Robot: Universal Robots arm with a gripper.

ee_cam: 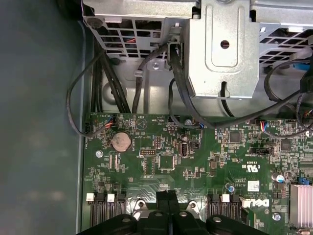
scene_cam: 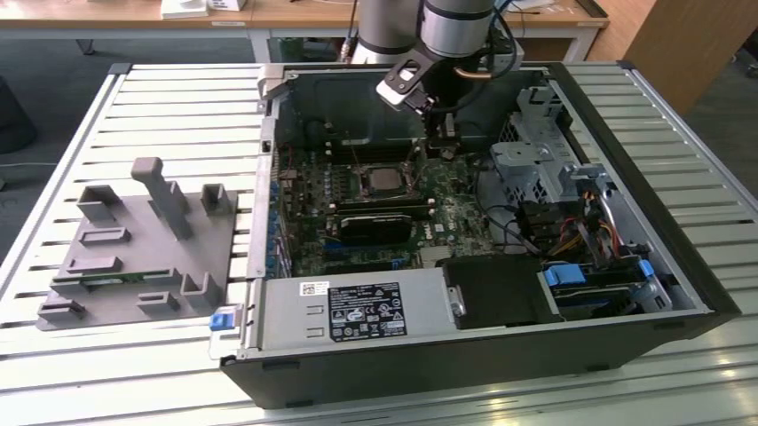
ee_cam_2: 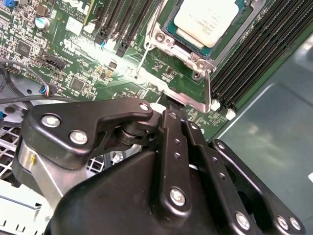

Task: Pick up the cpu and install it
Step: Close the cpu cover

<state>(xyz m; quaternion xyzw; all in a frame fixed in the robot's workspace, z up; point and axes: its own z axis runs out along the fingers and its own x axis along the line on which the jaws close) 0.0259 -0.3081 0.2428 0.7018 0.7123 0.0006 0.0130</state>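
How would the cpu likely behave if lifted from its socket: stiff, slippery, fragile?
The cpu looks flat with a metal top, so probably stiff and light. Its smooth silvery face may be slippery. Lying flat in the socket, it likely won't roll or tip.

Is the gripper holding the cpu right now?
No: the cpu lies in the socket frame on the motherboard, apart from the shut gripper at the frame's edge.

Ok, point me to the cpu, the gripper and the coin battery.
cpu [ee_cam_2: 208, 19], second wrist view, on its metal top plate.
gripper [ee_cam: 167, 195], first wrist view, between its fingertips.
coin battery [ee_cam: 121, 142], first wrist view, its face.
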